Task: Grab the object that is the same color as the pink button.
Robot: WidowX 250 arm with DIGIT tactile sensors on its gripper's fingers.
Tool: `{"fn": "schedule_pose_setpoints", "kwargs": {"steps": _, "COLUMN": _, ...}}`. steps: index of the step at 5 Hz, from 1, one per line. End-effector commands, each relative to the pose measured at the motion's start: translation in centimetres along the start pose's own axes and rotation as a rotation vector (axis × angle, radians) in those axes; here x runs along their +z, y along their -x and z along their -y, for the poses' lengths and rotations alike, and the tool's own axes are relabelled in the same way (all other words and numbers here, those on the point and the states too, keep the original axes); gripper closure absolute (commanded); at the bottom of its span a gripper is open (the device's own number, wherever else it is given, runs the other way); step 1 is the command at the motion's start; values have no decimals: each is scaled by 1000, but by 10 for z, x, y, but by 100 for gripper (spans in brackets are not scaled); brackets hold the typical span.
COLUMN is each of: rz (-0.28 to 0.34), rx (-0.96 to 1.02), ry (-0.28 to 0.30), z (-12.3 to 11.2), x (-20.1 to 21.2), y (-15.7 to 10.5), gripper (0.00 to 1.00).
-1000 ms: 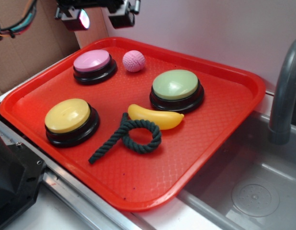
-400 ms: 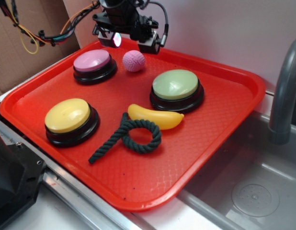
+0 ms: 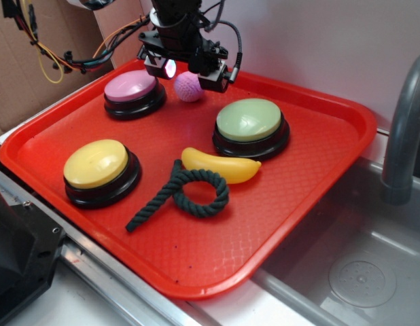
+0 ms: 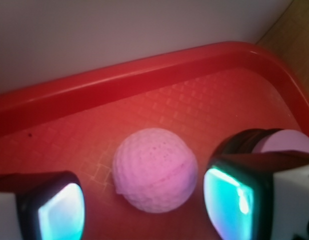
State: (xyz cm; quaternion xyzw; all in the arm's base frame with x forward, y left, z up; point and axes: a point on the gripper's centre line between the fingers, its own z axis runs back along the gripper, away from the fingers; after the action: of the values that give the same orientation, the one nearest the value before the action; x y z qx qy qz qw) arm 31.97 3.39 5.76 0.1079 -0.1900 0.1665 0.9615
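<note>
A small pink dimpled ball (image 3: pixel 188 87) (image 4: pixel 155 169) rests on the red tray (image 3: pixel 312 183) near its back rim, just right of the pink button (image 3: pixel 131 87). My gripper (image 3: pixel 186 69) (image 4: pixel 144 210) hangs open right above the ball, one lit finger on each side of it. In the wrist view the ball lies between the two glowing pads (image 4: pixel 60 216), a little ahead of them, and neither pad touches it. The pink button's edge (image 4: pixel 287 142) shows behind the right finger.
Also on the tray are a green button (image 3: pixel 249 121), a yellow button (image 3: pixel 96 164), a yellow plastic banana (image 3: pixel 221 165) and a dark green rope loop (image 3: pixel 185 192). A sink basin (image 3: pixel 359 272) and grey faucet (image 3: pixel 404 129) are at the right; cardboard and cables stand behind on the left.
The gripper has come down from above the tray's back edge and moved right, so its open fingers now straddle the pink ball. Nothing on the tray has moved.
</note>
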Motion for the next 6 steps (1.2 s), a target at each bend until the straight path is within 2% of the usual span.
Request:
{"fn": "schedule_pose_setpoints", "kwargs": {"steps": 1, "rz": 59, "rx": -42, "ry": 15, "z": -2, "x": 1, "y": -28, "gripper": 30}}
{"fn": "schedule_pose_setpoints", "kwargs": {"steps": 2, "rz": 49, "rx": -85, "ry": 19, "z": -1, "x": -4, "y": -29, "gripper": 87}}
{"fn": "schedule_pose_setpoints", "kwargs": {"steps": 3, "rz": 22, "rx": -99, "ry": 7, "z": -2, "x": -8, "y": -28, "gripper": 100}}
{"fn": "schedule_pose_setpoints", "kwargs": {"steps": 5, "rz": -7, "rx": -69, "ry": -10, "z": -9, "x": -4, "y": -21, "gripper": 100}}
{"fn": "schedule_pose_setpoints", "kwargs": {"steps": 6, "rz": -12, "rx": -17, "ry": 4, "z": -9, "x": 14, "y": -25, "gripper": 100}}
